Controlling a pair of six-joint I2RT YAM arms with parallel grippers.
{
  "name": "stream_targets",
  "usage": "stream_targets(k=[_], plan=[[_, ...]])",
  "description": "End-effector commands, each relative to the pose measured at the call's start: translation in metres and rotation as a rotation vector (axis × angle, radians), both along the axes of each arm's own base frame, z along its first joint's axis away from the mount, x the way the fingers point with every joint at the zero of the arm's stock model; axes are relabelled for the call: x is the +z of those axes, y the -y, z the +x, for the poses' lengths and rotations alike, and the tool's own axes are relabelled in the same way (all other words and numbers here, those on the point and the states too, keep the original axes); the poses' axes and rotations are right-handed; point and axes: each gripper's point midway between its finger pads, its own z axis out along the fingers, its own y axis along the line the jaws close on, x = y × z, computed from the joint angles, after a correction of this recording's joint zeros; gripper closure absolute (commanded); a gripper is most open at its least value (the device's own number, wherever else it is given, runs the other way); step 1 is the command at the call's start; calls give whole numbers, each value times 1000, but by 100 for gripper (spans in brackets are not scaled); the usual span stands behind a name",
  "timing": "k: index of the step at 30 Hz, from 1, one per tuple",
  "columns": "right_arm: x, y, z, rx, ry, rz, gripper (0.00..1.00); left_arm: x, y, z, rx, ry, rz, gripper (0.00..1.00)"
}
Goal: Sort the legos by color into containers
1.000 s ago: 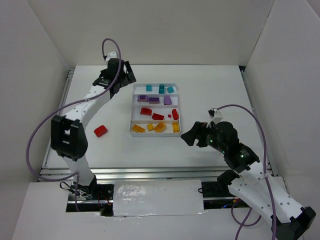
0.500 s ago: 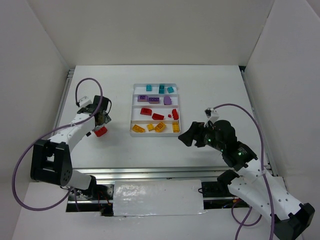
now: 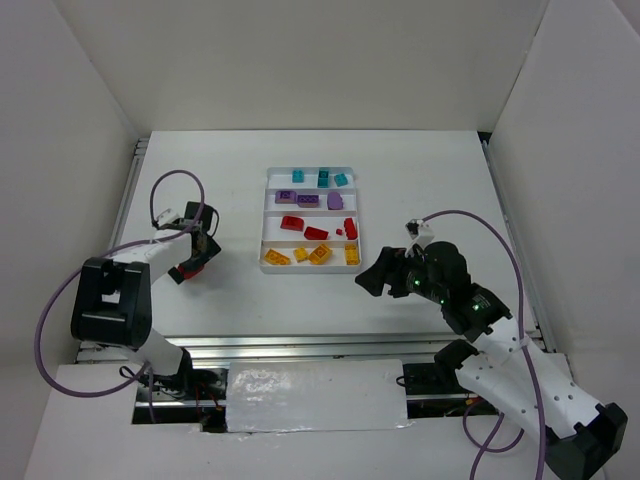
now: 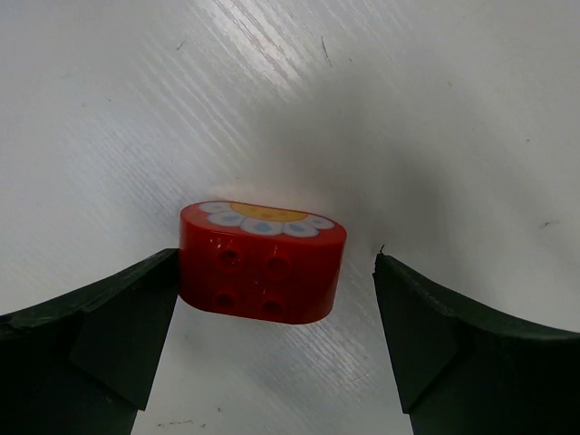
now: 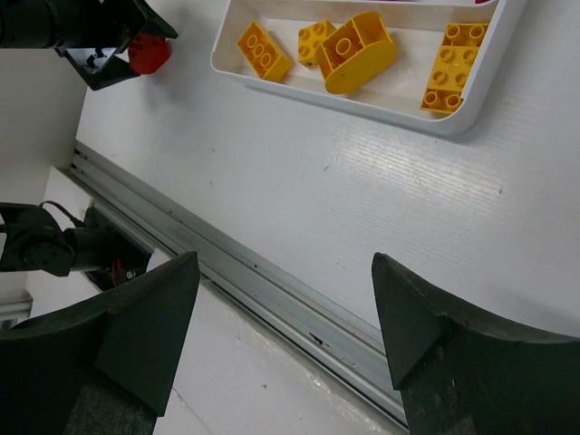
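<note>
- The loose red lego [image 3: 187,270] lies on the table [image 4: 408,109], well left of the tray [image 5: 362,104].
- My left gripper [image 4: 275,272] straddles it, jaws wide apart. One finger [image 4: 91,335] is just beside its end and the other is clear of it.
- My right gripper [image 5: 284,263] hovers by the tray's near right corner, jaws apart and holding nothing.
- Yellow legos [image 5: 355,41] sit in the nearest compartment [image 5: 403,77].

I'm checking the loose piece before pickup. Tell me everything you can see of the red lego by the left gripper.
The red lego is a glossy plastic brick with rounded ends, lying on the white table left of the tray. One face shows four round dimples; another carries a printed yellow-and-white flower pattern. It sits between the fingers of the open left gripper: one looks against its end, the other stands apart.
</note>
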Motion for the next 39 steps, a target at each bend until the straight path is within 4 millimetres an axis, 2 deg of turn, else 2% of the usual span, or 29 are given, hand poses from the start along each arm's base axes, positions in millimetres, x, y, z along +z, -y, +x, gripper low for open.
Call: stream_targets(k=[1, 7, 10, 11, 12, 13, 16, 17, 20, 22, 25, 26, 30, 31, 32, 33, 35, 36, 37, 38, 39], plan=[[13, -5, 6, 18, 52, 23, 16, -7, 2, 9, -17, 19, -21, 1], [12, -9, 7, 28, 48, 28, 16, -10, 0, 9, -14, 15, -34, 1], [12, -8, 8, 26, 49, 30, 16, -11, -1, 9, -27, 21, -45, 10], [12, -8, 7, 27, 50, 29, 16, -11, 2, 11, -38, 27, -58, 20], [12, -8, 8, 26, 51, 27, 16, -11, 2, 12, -44, 33, -64, 24], [12, -7, 8, 24, 52, 24, 16, -12, 2, 12, -51, 37, -69, 37], [10, -6, 7, 20, 52, 18, 16, -13, 6, 16, -85, 55, -97, 53], [11, -5, 7, 17, 54, 18, 16, -14, 7, 17, -95, 58, -106, 74], [11, -3, 7, 11, 62, 16, 16, -10, 18, 25, -161, 93, -151, 100], [13, -2, 7, 6, 64, 16, 16, -1, 30, 32, -220, 136, -182, 100], [14, -2, 7, 3, 69, 18, 16, 40, 61, 53, -366, 282, -150, 100], [15, -2, 7, 2, 69, 22, 16, 65, 84, 62, -440, 367, -142, 100], [17, -3, 7, 0, 70, 36, 16, 111, 129, 80, -601, 511, -149, 100], [17, -4, 7, 0, 69, 39, 16, 116, 138, 83, -637, 521, -163, 100], [18, -4, 7, 1, 69, 42, 16, 111, 149, 85, -673, 506, -176, 100], [20, -4, 6, 2, 73, 44, 16, 124, 160, 95, -707, 548, -185, 100], [20, -2, 5, -1, 72, 40, 16, 111, 181, 101, -789, 508, -208, 100], [21, -1, 5, -3, 77, 39, 16, 119, 192, 109, -825, 517, -206, 100], [21, 1, 6, -14, 80, 35, 16, 105, 201, 113, -848, 474, -211, 100], [19, 1, 5, -13, 77, 31, 16, 102, 218, 113, -891, 460, -222, 100], [20, 2, 5, -17, 80, 30, 16, 117, 231, 123, -914, 491, -211, 100]])
